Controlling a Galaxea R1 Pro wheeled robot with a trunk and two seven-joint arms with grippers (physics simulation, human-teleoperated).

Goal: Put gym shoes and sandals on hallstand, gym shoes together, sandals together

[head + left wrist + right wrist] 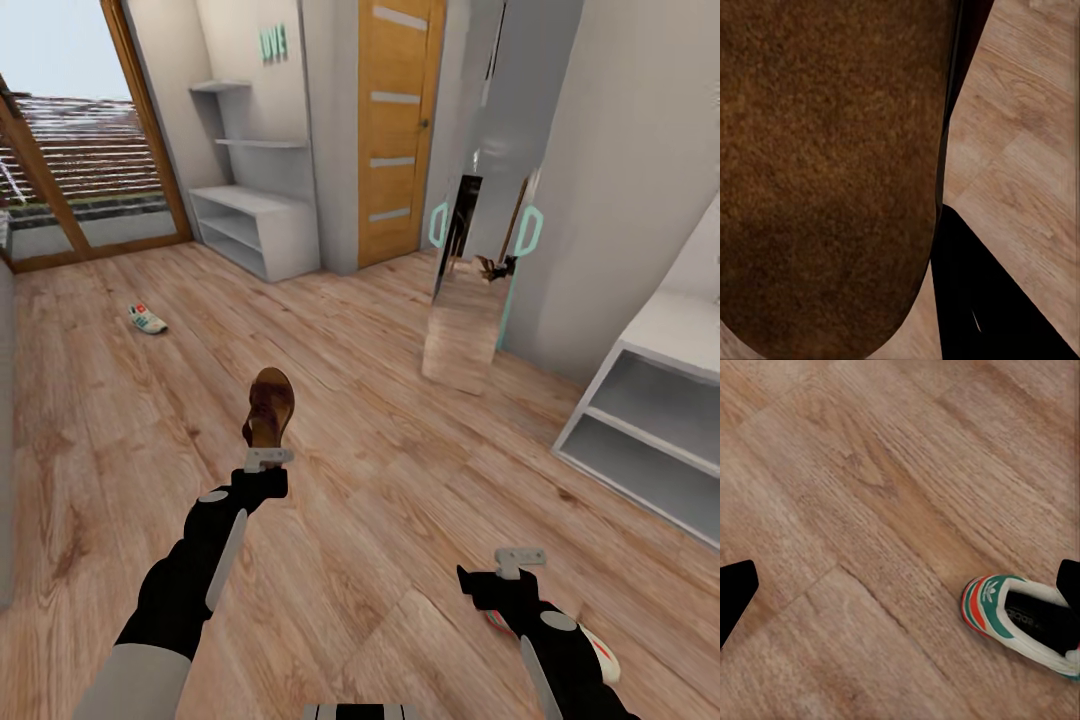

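A dark brown sandal is held at its heel end by my left gripper, which is shut on it above the corridor floor. Up close, the sandal's brown surface sits against a dark finger. My right gripper is open, with its fingertips wide apart over bare planks. One gym shoe lies on the floor by my right forearm, its heel close to one finger. The other gym shoe lies far off at the left. The hallstand stands against the back wall.
A low white two-shelf bench stands at the right. A tall mirror leans on the wall beside a wooden door. A glazed terrace door is at the back left. Open floor lies between me and the hallstand.
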